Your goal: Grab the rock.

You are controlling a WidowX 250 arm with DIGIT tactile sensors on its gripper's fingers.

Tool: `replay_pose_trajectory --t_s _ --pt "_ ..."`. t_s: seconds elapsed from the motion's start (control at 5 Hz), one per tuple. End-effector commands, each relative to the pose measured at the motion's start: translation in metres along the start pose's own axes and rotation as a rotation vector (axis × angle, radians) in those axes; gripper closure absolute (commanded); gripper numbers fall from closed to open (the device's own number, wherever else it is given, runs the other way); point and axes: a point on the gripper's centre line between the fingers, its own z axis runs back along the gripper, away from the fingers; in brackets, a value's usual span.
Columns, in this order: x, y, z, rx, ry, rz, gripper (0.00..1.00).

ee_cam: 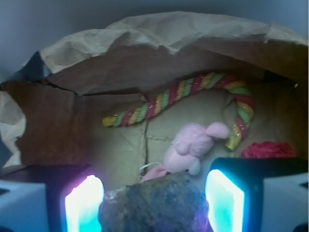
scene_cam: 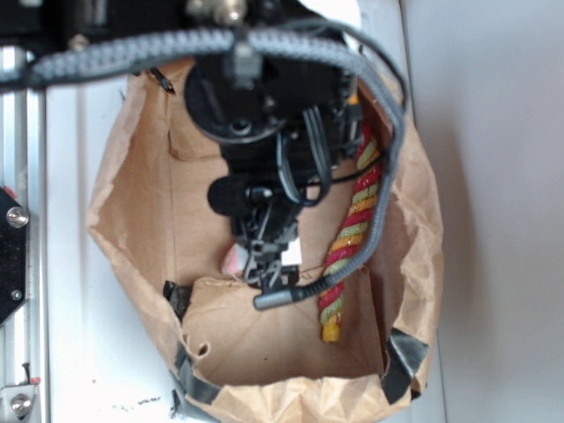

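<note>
The rock (ee_cam: 154,205), a dark grey-brown rough lump, fills the gap between my two glowing pads at the bottom of the wrist view. Its sides meet the left pad (ee_cam: 84,203) and the right pad (ee_cam: 223,200). My gripper (ee_cam: 154,182) is shut on the rock. In the exterior view the gripper (scene_cam: 269,264) reaches down inside the brown paper bag (scene_cam: 132,203), and the arm hides the rock there.
A pink plush toy (ee_cam: 190,147) lies just beyond the rock, a sliver of the plush (scene_cam: 233,258) showing beside the fingers. A striped rope (ee_cam: 178,96) curves along the bag's floor, and a red ruffled paper ball (ee_cam: 268,150) sits at the right. Bag walls (ee_cam: 159,34) enclose everything.
</note>
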Motion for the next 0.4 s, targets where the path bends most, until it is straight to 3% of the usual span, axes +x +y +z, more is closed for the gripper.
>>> replay_pose_trajectory --t_s 0.0,0.2 --pt "0.0047 -0.009 0.023 0.043 -0.037 -0.025 1.0" --pt "0.002 -0.0096 0.0256 0.045 -0.036 -0.03 1.0"
